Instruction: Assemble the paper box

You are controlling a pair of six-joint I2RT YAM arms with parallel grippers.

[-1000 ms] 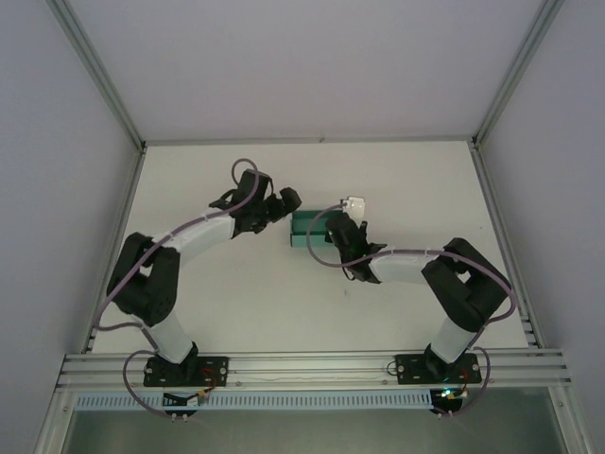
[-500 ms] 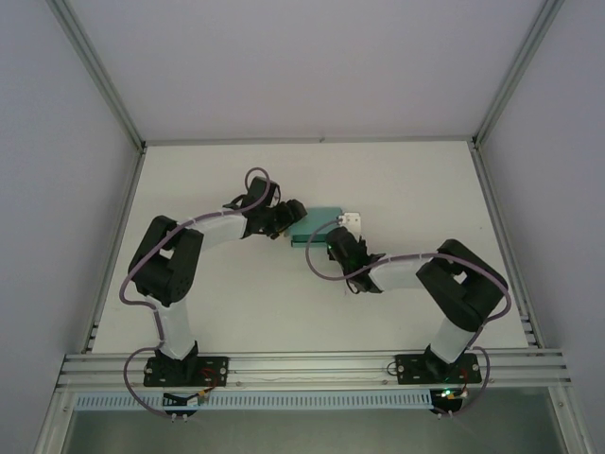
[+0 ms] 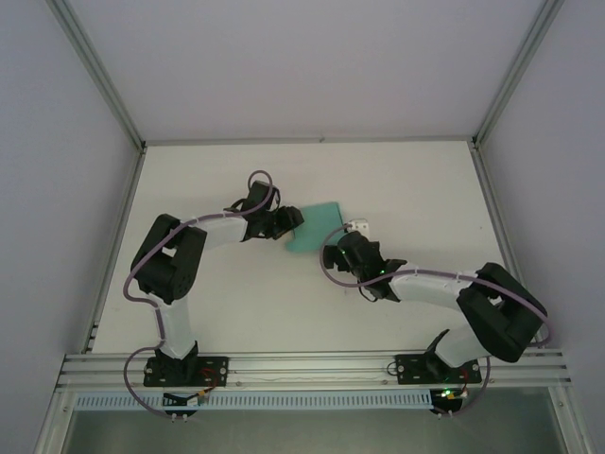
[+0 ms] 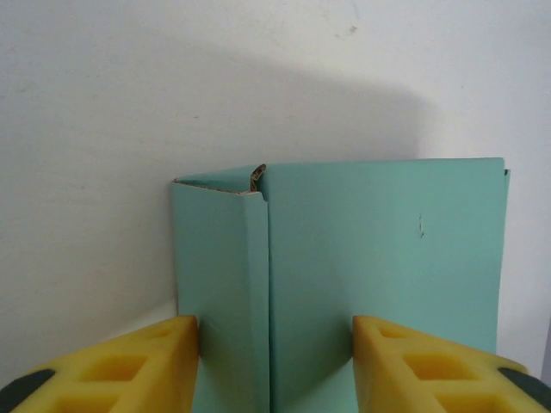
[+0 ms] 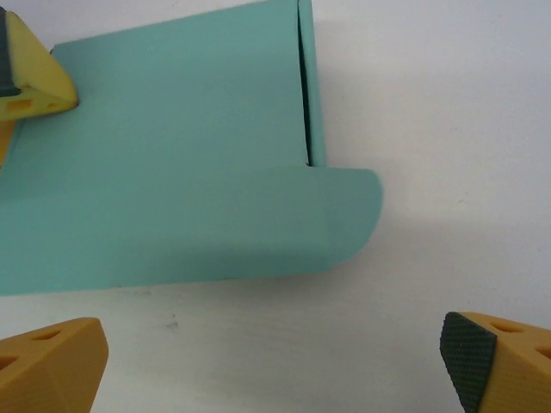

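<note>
The teal paper box (image 3: 317,225) sits mid-table as a folded piece, with a narrow side panel beside a wide face (image 4: 379,258). My left gripper (image 3: 288,219) is at its left end. In the left wrist view the left gripper (image 4: 275,361) has both yellow fingers astride the box's edge, still closing on it. My right gripper (image 3: 336,248) is just near-right of the box. In the right wrist view the right gripper (image 5: 271,370) stands wide open over bare table, short of the box's round-cornered flap (image 5: 344,211). A left fingertip (image 5: 30,73) rests at the box's far corner.
The white table (image 3: 416,180) is bounded by grey walls and aluminium posts at the back and sides. An aluminium rail (image 3: 312,364) carries both arm bases at the near edge. Cables loop along both arms.
The right gripper opened, let go of the box and drew back toward the near right. The left gripper began closing at the box's left end. The box turned and now lies skewed.
</note>
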